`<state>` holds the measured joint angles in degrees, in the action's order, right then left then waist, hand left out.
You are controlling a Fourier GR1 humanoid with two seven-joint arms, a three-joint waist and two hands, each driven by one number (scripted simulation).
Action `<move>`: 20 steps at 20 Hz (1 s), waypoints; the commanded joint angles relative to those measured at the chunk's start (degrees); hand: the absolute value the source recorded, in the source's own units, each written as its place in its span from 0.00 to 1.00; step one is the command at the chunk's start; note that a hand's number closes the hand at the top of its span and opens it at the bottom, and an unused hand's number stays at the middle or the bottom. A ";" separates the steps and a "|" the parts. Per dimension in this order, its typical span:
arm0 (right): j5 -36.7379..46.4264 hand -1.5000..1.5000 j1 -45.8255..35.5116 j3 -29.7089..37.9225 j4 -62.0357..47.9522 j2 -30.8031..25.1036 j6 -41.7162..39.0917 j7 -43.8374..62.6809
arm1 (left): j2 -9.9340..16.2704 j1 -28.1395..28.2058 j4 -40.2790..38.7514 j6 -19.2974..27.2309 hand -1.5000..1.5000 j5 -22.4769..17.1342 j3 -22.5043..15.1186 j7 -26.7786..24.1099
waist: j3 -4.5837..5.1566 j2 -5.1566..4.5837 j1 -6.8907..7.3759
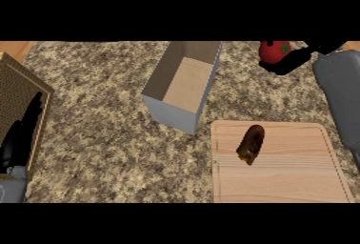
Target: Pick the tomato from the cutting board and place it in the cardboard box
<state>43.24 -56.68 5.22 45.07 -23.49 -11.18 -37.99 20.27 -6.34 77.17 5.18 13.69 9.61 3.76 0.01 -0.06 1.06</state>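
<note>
Looking steeply down from the head view, the landmark for this entry is the wooden cutting board (281, 162), which sits on the speckled granite counter (105, 133).

Tomato (274, 50): red with a green stem patch, no longer on the board. It is up beyond the board's far edge, well apart from it, near the top of the visible scene. It sits in the right hand (292, 59), whose black fingers curl around its right and lower side. The fingers are clamped on the tomato; part of the fruit is hidden by them. The grey right forearm (341, 90) runs from the hand down along the board's right side.

Cardboard box (184, 81): open top, standing just beyond the board's far left corner, its near corner very close to that corner; whether they touch, I cannot tell. The inside shows a bare tan floor. The tomato is to the right of the box's opening, not over it and not inside it.

On the board: one dark brown elongated item (250, 144), lying near the board's far edge, left of centre, slightly tilted. I cannot identify it.

Left hand (20, 136): far to the left of the board, at the edge of the view, in front of a woven tan panel (17, 95) with a wooden frame. Its black fingers point up and lie straight, close together, holding nothing. It is resting.
</note>
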 commanded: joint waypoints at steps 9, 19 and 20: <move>-4.58 1.00 -13.77 2.22 -6.00 13.97 -4.31 18.21 | -0.13 -0.79 -2.29 -0.31 0.50 0.56 0.78 -1.53 | 0.02 -0.12 0.04; -3.12 1.00 -22.24 3.86 -21.62 20.92 4.61 21.03 | 0.17 -0.94 -0.92 -0.94 0.50 0.86 0.99 -1.34 | 0.03 -0.65 1.35; -2.39 1.00 -22.42 3.48 -23.30 21.36 5.73 20.42 | -0.16 -0.90 1.54 -1.25 0.50 0.63 0.53 0.63 | 0.01 -0.73 1.78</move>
<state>39.88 -76.73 8.48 26.75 -4.14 -8.85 -18.33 19.48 -7.53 76.61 4.98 14.88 9.81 3.07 0.04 -0.63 2.21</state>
